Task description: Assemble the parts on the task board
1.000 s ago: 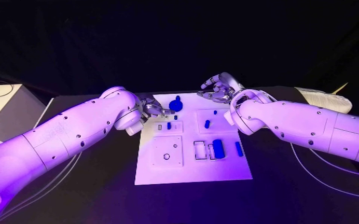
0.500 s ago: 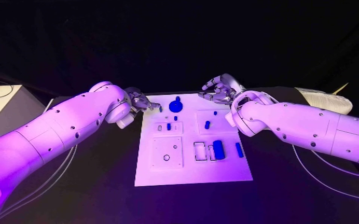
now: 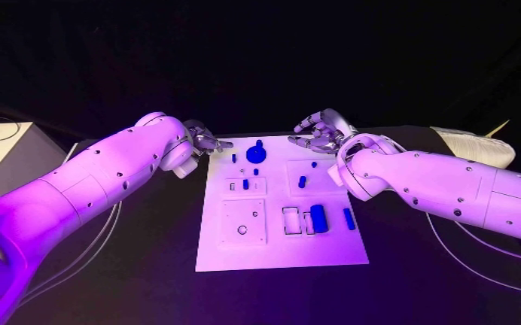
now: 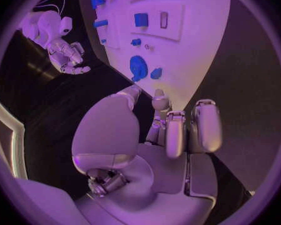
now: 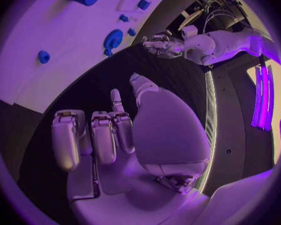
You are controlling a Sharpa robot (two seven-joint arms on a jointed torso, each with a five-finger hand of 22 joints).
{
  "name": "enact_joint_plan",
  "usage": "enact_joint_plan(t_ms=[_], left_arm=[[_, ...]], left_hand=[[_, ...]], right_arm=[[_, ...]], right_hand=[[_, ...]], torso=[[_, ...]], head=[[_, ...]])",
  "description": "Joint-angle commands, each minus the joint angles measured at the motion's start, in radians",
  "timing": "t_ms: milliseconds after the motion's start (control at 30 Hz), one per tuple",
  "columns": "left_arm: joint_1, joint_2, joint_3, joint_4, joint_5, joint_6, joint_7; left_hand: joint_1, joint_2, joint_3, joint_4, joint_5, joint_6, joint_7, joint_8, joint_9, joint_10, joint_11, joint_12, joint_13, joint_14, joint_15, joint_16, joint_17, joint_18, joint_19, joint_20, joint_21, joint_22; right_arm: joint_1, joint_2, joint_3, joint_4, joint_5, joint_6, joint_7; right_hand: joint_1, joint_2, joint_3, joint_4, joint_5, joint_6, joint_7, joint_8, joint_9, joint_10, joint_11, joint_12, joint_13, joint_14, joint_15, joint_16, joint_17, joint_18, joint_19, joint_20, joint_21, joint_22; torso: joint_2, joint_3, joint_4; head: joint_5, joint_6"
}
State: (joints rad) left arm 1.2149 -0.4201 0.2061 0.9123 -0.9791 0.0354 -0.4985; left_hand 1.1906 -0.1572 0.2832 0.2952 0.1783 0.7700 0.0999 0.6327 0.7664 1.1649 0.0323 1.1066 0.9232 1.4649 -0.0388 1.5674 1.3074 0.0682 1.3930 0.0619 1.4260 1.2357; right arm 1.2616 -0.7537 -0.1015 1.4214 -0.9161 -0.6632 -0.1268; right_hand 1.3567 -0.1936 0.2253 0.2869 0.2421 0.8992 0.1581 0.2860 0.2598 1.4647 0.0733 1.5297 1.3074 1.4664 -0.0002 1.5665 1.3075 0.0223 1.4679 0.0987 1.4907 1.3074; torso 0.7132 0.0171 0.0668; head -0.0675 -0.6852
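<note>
Shift: left hand [image 3: 204, 143] withdrawn off task board [image 3: 277, 253], upper left.
Hands: left empty, fingers apart; right hand [image 3: 319, 131] likewise.
Meaning: no part held.

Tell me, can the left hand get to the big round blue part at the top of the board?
Probably yes. The left hand holds nothing and hovers just off the board edge, beside the round part. Nothing lies between them, and the right hand is off to the other side.

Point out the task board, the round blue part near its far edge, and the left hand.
task board [image 3: 326, 253]: head view, bare white surface near its front right corner.
round blue part [image 3: 255, 153]: head view, middle of its disc.
left hand [image 3: 203, 140]: head view, middle of the hand, just left of the board's far corner.
</note>
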Motion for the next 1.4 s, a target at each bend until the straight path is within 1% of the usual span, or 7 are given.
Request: enact_joint_plan(t_ms=[33, 300, 533, 833, 1000, 1133, 1400], left_arm=[[0.003, 0.012, 0.0, -0.019, -0.008, 0.008, 0.023], [0.004, 0.049, -0.008, -0.077, -0.015, 0.018, 0.032], [0.006, 0.073, -0.02, -0.1, -0.017, 0.025, 0.038], [0.01, 0.084, -0.032, -0.112, -0.018, 0.036, 0.042], [0.011, 0.089, -0.038, -0.116, -0.016, 0.046, 0.045], [0.011, 0.093, -0.041, -0.117, -0.015, 0.049, 0.046], [0.011, 0.097, -0.043, -0.126, -0.014, 0.051, 0.046]], left_hand=[[-0.006, -0.006, 0.002, -0.001, 0.001, -0.001, 0.008, -0.004, -0.001, -0.003, 0.0, -0.002, -0.001, 0.106, 0.009, 0.003, 0.263, 0.004, -0.001, 0.005, -0.005, 0.0], [-0.007, -0.006, 0.002, -0.001, 0.0, -0.001, 0.009, -0.006, -0.002, -0.002, 0.001, 0.0, 0.001, 0.106, 0.009, 0.003, 0.263, 0.004, 0.0, 0.006, -0.004, 0.002], [-0.008, -0.006, 0.002, -0.001, -0.001, -0.001, 0.009, -0.006, -0.003, -0.004, 0.001, 0.0, -0.001, 0.106, 0.01, 0.003, 0.263, 0.004, 0.001, 0.006, -0.004, 0.003], [-0.01, -0.006, 0.001, -0.001, -0.002, 0.0, 0.009, -0.006, -0.005, -0.004, 0.001, 0.0, 0.0, 0.106, 0.01, 0.003, 0.263, 0.003, 0.001, 0.007, -0.003, 0.005], [-0.01, -0.006, 0.001, -0.001, -0.002, 0.001, 0.009, -0.006, -0.005, -0.003, 0.001, 0.002, 0.002, 0.106, 0.01, 0.003, 0.263, 0.003, 0.002, 0.007, -0.003, 0.006], [-0.01, -0.005, 0.001, -0.001, -0.002, 0.001, 0.009, -0.006, -0.005, -0.005, 0.001, 0.0, -0.002, 0.106, 0.01, 0.003, 0.263, 0.003, 0.002, 0.007, -0.003, 0.006], [-0.009, -0.005, 0.002, -0.001, -0.002, 0.001, 0.009, -0.006, -0.006, -0.004, 0.002, 0.001, -0.001, 0.106, 0.01, 0.003, 0.263, 0.003, 0.002, 0.007, -0.003, 0.006]], right_arm=[[0.001, 0.001, 0.001, 0.002, -0.011, 0.004, 0.009], [0.003, 0.002, 0.001, 0.004, -0.012, 0.003, 0.009], [0.004, 0.005, 0.002, 0.005, -0.012, 0.003, 0.009], [0.006, 0.006, 0.002, 0.006, -0.013, 0.003, 0.009], [0.007, 0.007, 0.002, 0.006, -0.013, 0.003, 0.009], [0.007, 0.009, 0.002, 0.004, -0.013, 0.004, 0.009], [0.007, 0.01, 0.002, 0.004, -0.014, 0.004, 0.01]], right_hand=[[-0.006, -0.001, -0.004, -0.001, 0.004, -0.008, 0.001, 0.004, 0.001, 0.052, 0.004, -0.005, 0.221, 0.1, 0.002, -0.003, 0.244, 0.003, 0.062, 0.005, -0.003, 0.182], [-0.006, -0.001, -0.004, -0.001, 0.004, -0.008, 0.001, 0.004, 0.001, 0.052, 0.004, -0.005, 0.221, 0.1, 0.002, -0.003, 0.244, 0.003, 0.062, 0.005, -0.003, 0.182], [-0.006, -0.001, -0.004, -0.001, 0.004, -0.008, 0.001, 0.004, 0.001, 0.052, 0.004, -0.005, 0.221, 0.1, 0.002, -0.003, 0.244, 0.003, 0.062, 0.005, -0.003, 0.182], [-0.006, -0.001, -0.004, -0.001, 0.004, -0.008, 0.001, 0.004, 0.001, 0.052, 0.004, -0.005, 0.221, 0.1, 0.002, -0.003, 0.244, 0.003, 0.062, 0.005, -0.003, 0.182], [-0.006, -0.001, -0.004, -0.001, 0.004, -0.008, 0.001, 0.004, 0.001, 0.052, 0.004, -0.005, 0.221, 0.1, 0.002, -0.003, 0.244, 0.003, 0.062, 0.005, -0.003, 0.182], [-0.006, -0.001, -0.004, -0.001, 0.004, -0.008, 0.001, 0.004, 0.001, 0.052, 0.004, -0.005, 0.221, 0.1, 0.002, -0.003, 0.244, 0.003, 0.062, 0.005, -0.003, 0.182], [-0.007, 0.0, -0.004, -0.001, 0.005, -0.009, 0.001, 0.004, 0.002, 0.053, 0.004, -0.005, 0.222, 0.1, 0.002, -0.003, 0.244, 0.003, 0.062, 0.005, -0.003, 0.183]], torso=[[0.002, 0.0007, -0.0002], [0.001, -0.0003, -0.0002], [0.002, 0.0025, -0.0031], [0.0, 0.0006, 0.0013], [0.0, 0.0014, -0.0003], [0.002, 0.0002, -0.0014], [0.0, 0.0009, 0.0008]], head=[[-0.001, -0.001], [-0.002, -0.004], [-0.006, -0.004], [-0.009, -0.009], [-0.007, -0.01], [-0.008, -0.009], [-0.01, -0.014]])
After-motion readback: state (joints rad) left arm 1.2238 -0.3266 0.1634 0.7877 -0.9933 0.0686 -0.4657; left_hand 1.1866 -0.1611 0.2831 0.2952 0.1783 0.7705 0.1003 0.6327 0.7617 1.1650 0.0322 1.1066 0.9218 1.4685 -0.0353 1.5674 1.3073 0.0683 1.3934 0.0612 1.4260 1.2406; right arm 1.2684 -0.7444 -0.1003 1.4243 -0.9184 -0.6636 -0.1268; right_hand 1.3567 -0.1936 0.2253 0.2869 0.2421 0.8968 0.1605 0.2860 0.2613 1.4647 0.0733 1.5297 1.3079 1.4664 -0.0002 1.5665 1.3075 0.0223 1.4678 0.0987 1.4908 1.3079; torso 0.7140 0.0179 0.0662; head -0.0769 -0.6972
